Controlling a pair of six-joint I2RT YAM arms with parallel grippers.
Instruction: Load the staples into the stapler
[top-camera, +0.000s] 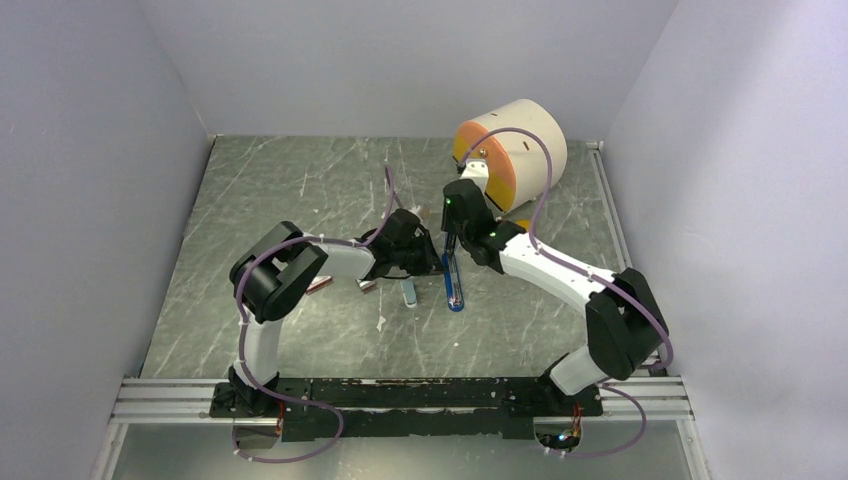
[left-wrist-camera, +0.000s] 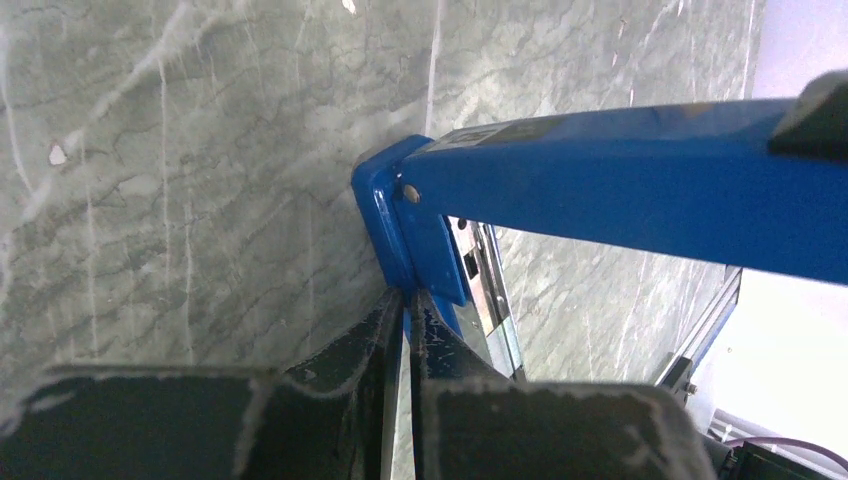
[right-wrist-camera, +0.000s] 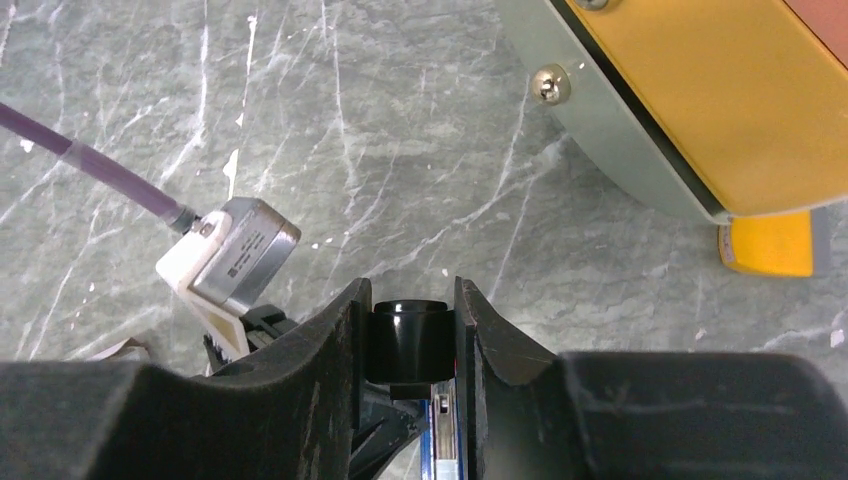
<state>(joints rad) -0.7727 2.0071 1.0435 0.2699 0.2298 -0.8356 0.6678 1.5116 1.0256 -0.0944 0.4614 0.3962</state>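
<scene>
Your work surface is a grey-green marbled table (top-camera: 300, 190) crossed by pale scratches and a few white specks. Plain pale walls (top-camera: 400, 60) close it in on 3 sides, and an aluminium rail (top-camera: 400, 400) runs along the near edge under the 2 arm bases. A large cream and orange drum (top-camera: 515, 150) stands at the back right.

The stapler (top-camera: 454, 285) lies near the middle of the table, lengthwise from far to near, between the 2 arms. Its blue upper arm is lifted off the metal channel beneath it.

Your right gripper (right-wrist-camera: 411, 290) is clamped on a black rounded part at the stapler's far end, with 1 finger on each side of it. Your left gripper (left-wrist-camera: 408, 300) has its fingers pressed together with only a thin slit between them. Their tips rest against the stapler's blue hinge end, and you cannot tell whether anything is pinched there.

A short pale-blue piece (top-camera: 408, 291) lies on the table just left of the stapler.
</scene>
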